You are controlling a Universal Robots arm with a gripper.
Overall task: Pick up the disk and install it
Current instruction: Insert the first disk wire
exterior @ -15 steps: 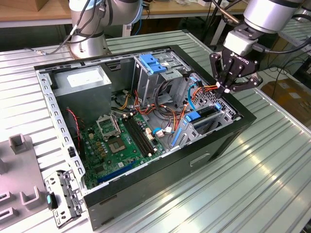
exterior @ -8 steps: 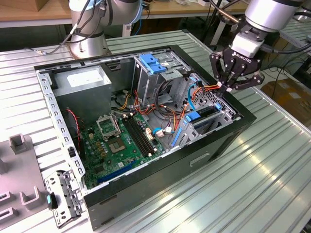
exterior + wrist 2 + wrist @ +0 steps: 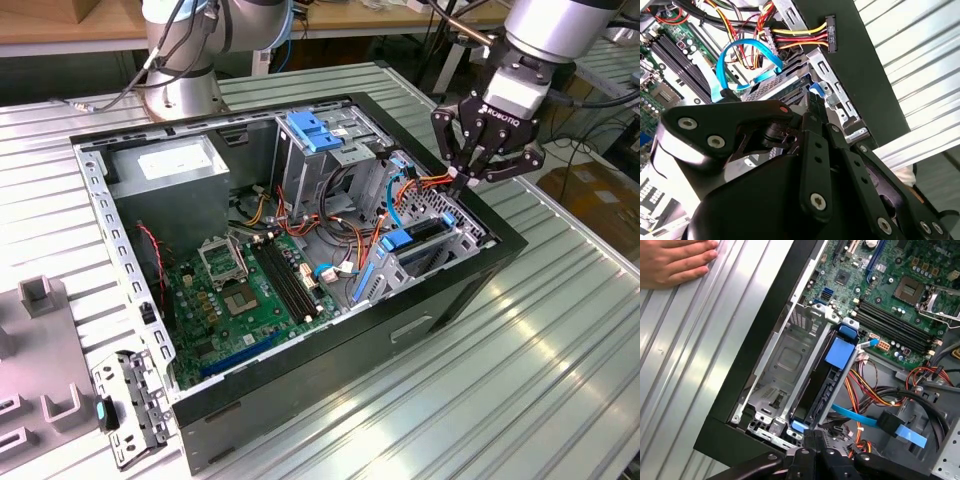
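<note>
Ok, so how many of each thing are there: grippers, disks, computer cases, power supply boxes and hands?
gripper: 1
disk: 1
computer case: 1
power supply box: 1
hand: 1
Total: 5

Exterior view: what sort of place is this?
Probably a robotics lab bench: open black desktop computer case on a ribbed aluminium table, grey arm base standing beside it, wooden workbenches behind.

My tool (image 3: 468, 178) is matt black metal with small bright screws. The desk (image 3: 560, 330) is ribbed metal, quite shiny. The case (image 3: 330, 385) looks matt black outside, bare grey sheet metal inside. The disk (image 3: 840, 352) carries smooth light-blue plastic.
</note>
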